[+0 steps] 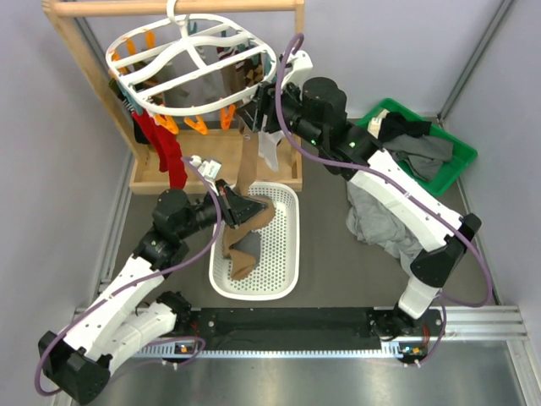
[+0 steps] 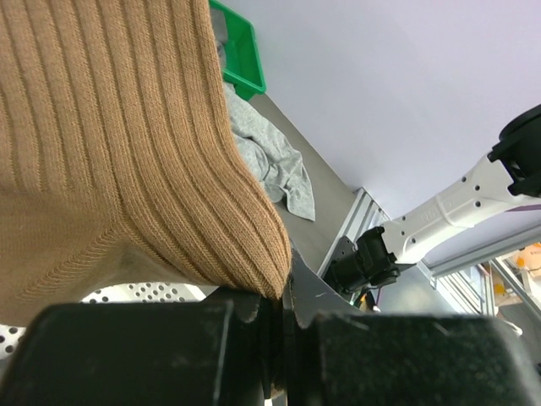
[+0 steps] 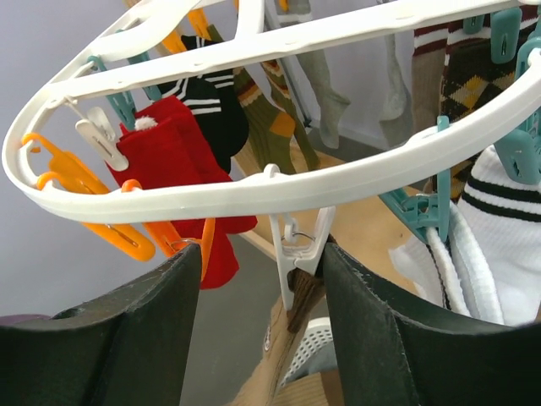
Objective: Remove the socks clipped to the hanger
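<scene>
Hanger rim (image 3: 254, 193) crosses above right fingers (image 3: 144, 334); white clip (image 3: 296, 249) hangs in gap between them; red socks (image 3: 169, 139), orange clips (image 3: 127, 241) crowd one side.

Pale lavender-grey walls (image 1: 51, 211) closed in the space on the left, back and right, under soft, even light. The table (image 1: 338, 271) had a dark grey matt top, edged along its near side by a silver aluminium rail (image 1: 490, 321). At the back left stood a wooden rail stand (image 1: 110, 9) on a flat wooden base, and a green bin (image 1: 456, 165) sat near the far right corner
</scene>
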Robot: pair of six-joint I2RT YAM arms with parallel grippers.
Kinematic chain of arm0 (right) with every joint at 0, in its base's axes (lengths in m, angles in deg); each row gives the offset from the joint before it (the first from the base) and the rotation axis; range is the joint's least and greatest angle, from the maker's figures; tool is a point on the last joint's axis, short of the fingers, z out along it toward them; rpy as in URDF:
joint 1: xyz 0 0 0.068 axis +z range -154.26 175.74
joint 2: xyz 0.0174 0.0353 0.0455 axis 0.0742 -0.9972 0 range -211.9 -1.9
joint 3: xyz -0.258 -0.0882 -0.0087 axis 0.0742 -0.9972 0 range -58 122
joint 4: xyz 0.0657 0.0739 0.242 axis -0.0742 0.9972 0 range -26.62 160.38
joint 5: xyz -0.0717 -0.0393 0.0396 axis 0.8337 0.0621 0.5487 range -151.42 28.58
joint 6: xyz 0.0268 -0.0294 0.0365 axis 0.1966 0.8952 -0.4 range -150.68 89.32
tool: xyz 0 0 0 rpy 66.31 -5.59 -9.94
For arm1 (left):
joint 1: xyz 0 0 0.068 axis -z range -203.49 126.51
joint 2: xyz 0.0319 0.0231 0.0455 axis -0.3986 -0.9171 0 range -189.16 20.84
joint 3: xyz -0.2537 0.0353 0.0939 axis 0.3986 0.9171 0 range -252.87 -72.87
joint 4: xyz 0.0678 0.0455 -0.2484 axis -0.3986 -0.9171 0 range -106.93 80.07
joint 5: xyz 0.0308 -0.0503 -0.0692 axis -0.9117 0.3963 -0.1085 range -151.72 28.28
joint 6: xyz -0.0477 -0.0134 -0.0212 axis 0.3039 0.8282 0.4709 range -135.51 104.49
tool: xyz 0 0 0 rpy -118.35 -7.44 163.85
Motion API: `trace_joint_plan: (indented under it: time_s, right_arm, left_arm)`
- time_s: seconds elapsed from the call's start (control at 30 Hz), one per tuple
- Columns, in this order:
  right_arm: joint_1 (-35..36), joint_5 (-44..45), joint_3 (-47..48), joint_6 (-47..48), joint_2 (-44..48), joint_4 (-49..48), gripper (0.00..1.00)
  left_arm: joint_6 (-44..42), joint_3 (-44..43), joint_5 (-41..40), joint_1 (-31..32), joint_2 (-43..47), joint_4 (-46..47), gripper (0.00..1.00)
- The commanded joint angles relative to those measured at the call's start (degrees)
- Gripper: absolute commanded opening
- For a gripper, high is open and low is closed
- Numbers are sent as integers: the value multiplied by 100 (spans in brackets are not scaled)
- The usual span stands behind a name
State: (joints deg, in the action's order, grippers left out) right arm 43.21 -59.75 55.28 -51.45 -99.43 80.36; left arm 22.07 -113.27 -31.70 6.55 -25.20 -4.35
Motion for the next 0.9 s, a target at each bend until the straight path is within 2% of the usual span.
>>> trace_joint_plan:
  time_s: [0.0, 0.3, 0.37, 0.47, 0.73, 0.87]
  right_arm:
    - [-44, 52, 265, -32, -125, -379, 58]
    - [-114, 255, 450, -67, -257, -221, 57]
    - [-114, 272, 432, -67, -266, -247, 49]
    - [-114, 246, 432, -85, -275, -291, 42]
    - [-114, 281, 345, -322, -266, -510, 40]
    - [-123, 351, 327, -549, -275, -607, 46]
  left_arm:
    - [-32, -284, 136, 2, -36, 364, 0]
    - [-5, -319, 188, 2, -36, 382, 0]
    - [-5, -319, 197, -7, -36, 373, 0]
    - [-5, -302, 197, -7, -28, 373, 0]
    - [39, -170, 136, 2, 25, 391, 0]
    - [65, -82, 136, 2, 34, 417, 0]
